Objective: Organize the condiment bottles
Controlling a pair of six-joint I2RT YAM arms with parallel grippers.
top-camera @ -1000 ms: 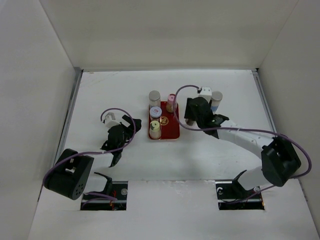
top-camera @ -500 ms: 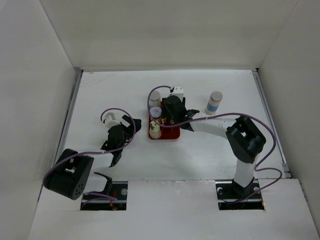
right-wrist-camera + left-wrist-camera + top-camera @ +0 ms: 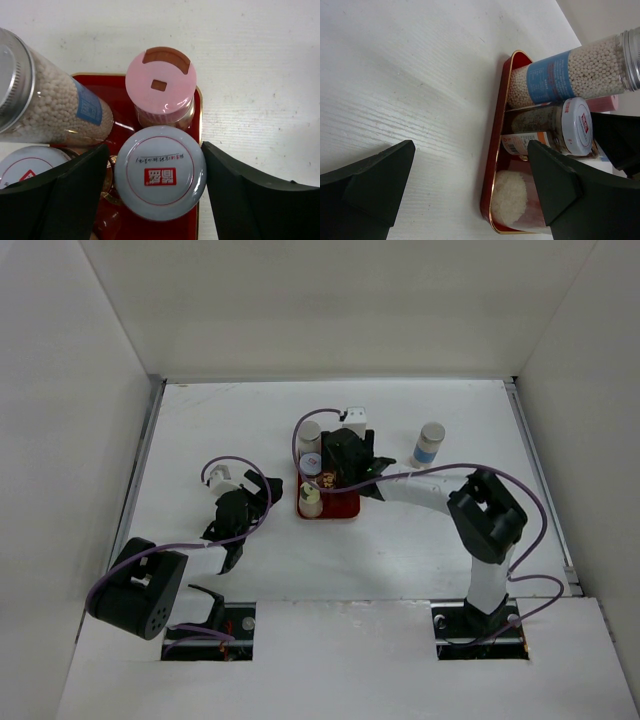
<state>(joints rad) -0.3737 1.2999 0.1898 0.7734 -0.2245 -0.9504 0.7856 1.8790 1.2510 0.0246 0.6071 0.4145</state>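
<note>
A red tray [image 3: 346, 504] holds several condiment bottles: a pearl-filled, blue-labelled bottle [image 3: 310, 431] at the back left, a white-capped bottle [image 3: 311, 464] and a cream-capped bottle [image 3: 311, 498]. My right gripper [image 3: 345, 462] hovers over the tray. In the right wrist view it [image 3: 156, 175] is open around a white-capped bottle [image 3: 160, 172], just in front of a pink-capped bottle [image 3: 160, 82]. Another blue-labelled bottle [image 3: 431, 443] stands on the table to the right. My left gripper [image 3: 246, 502] is open and empty left of the tray [image 3: 496, 150].
White walls close in the table on the left, back and right. The right arm's purple cable [image 3: 420, 476] arcs over the tray's left side. The tray's near left corner holds the cream-filled bottle [image 3: 512, 200].
My right gripper has swung left from beside the right-hand blue-labelled bottle to above the tray. In the last half second it barely shifted. The left arm has not moved.
</note>
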